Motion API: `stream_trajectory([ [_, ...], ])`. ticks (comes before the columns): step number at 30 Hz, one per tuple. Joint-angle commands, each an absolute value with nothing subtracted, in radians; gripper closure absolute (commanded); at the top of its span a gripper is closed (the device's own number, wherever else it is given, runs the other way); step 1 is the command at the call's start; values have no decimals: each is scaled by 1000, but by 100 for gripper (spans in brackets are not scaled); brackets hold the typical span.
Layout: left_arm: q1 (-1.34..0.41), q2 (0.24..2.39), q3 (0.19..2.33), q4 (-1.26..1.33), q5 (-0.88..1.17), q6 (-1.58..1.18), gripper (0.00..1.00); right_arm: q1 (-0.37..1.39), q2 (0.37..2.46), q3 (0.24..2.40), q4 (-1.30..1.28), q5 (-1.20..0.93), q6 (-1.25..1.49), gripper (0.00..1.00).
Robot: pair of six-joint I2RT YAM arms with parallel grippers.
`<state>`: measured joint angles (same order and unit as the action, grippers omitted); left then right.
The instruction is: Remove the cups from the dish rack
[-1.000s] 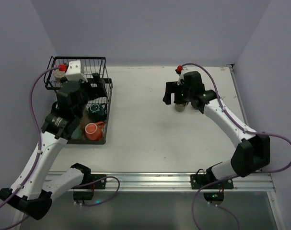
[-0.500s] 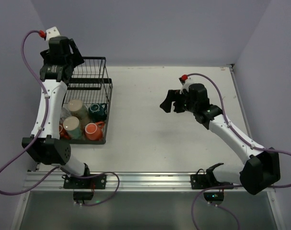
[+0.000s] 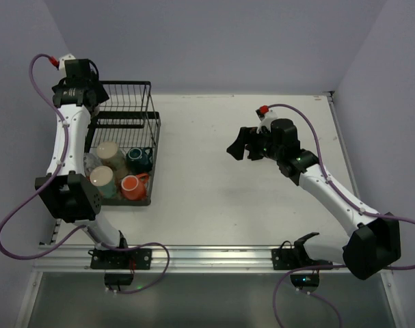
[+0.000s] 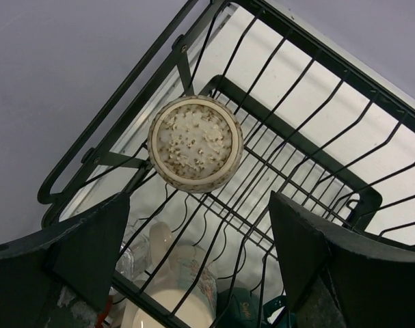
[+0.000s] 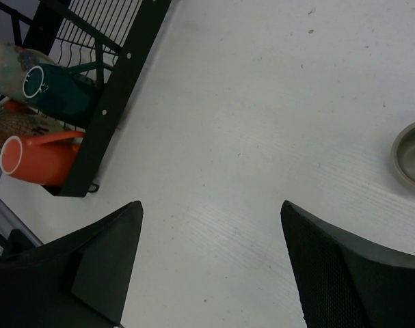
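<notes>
Black wire dish rack [image 3: 128,83] at the far left corner of the table [image 3: 214,205].
An orange-red cup [image 3: 132,184], a dark teal cup [image 3: 137,158] and two beige cups [image 3: 110,152] are laid in its lower tray, a speckled cream cup [image 4: 195,143] in its basket; a grey-olive cup [image 5: 413,152] is stood on the table.

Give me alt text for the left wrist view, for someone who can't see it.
A round cream speckled cup sits in the black wire dish rack, seen from above and framed by the left gripper, whose open fingers hold nothing. Through the wires below, more cups show.
</notes>
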<state>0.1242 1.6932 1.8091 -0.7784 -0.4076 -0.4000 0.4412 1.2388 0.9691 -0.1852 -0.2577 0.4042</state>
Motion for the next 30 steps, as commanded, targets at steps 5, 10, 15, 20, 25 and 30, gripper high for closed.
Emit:
stream_trajectory([
  [5,137,1741,1806,-744,-406,-368,13,439,1247,969,-140,-290,411,16],
  [10,138,1752,1779,-707,-414,-370,14,439,1252,971,-140,-293,411,16],
  [15,138,1772,1784,-690,-426,-367,16,439,1258,971,-143,-290,405,16],
  [20,140,1787,1786,-673,-436,-362,19,440,1259,973,-144,-287,403,16],
  [25,140,1793,1775,-654,-469,-364,24,440,1262,968,-141,-290,405,16],
  [30,141,1787,1752,-614,-480,-356,28,440,1269,966,-141,-288,407,16],
])
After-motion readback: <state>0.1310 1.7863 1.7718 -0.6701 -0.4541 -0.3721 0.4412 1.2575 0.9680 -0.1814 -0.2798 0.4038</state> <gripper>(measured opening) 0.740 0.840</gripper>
